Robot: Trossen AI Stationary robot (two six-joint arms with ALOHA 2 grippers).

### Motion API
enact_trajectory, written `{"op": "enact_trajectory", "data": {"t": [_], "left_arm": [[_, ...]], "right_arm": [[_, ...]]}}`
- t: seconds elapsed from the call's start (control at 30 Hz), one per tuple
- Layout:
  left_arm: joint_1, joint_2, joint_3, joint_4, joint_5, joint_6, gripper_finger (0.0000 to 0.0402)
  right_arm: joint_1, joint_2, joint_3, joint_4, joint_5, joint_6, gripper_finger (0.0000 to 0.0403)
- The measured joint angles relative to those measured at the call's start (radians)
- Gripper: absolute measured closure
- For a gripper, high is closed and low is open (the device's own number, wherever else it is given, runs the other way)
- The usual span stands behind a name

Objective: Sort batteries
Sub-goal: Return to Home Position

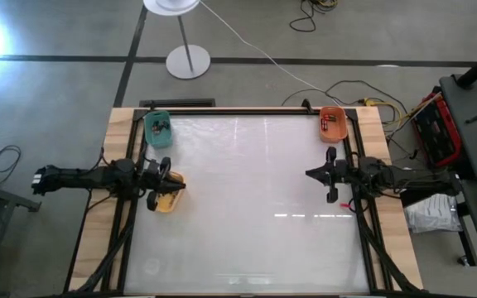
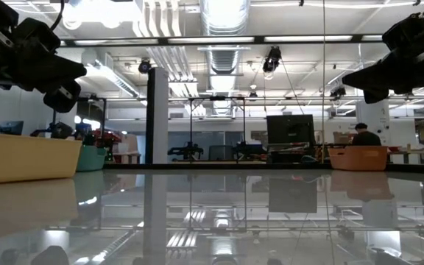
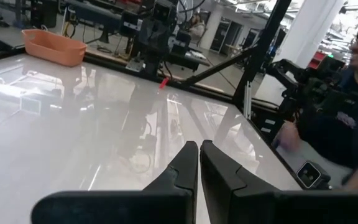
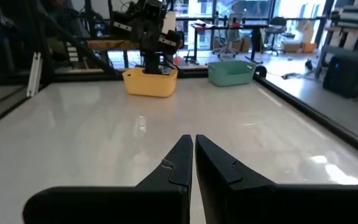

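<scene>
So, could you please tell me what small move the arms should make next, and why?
Probably none: keep both arms still in their rest pose. The only batteries I can see lie in the green bin, the yellow bin and the orange bin; none shows loose on the white tabletop. Both grippers are shut and empty, so no pick seems left.

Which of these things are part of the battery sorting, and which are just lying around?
Job: batteries in the green bin, orange bin and yellow bin; left hand over the yellow bin and right hand near the orange bin, both shut, empty.
Lying about: lamp base; floor cables; red box; a person beyond the table.
</scene>
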Motion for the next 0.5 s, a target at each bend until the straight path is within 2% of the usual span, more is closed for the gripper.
{"op": "enact_trajectory", "data": {"t": [0.27, 0.5], "left_arm": [[0.000, 0.006, 0.000, 0.000, 0.000, 0.000, 0.0402], [0.000, 0.006, 0.000, 0.000, -0.001, 0.000, 0.0401]], "right_arm": [[0.000, 0.000, 0.002, 0.000, 0.000, 0.086, 0.0390], [0.000, 0.000, 0.002, 0.001, 0.000, 0.090, 0.0390]]}}
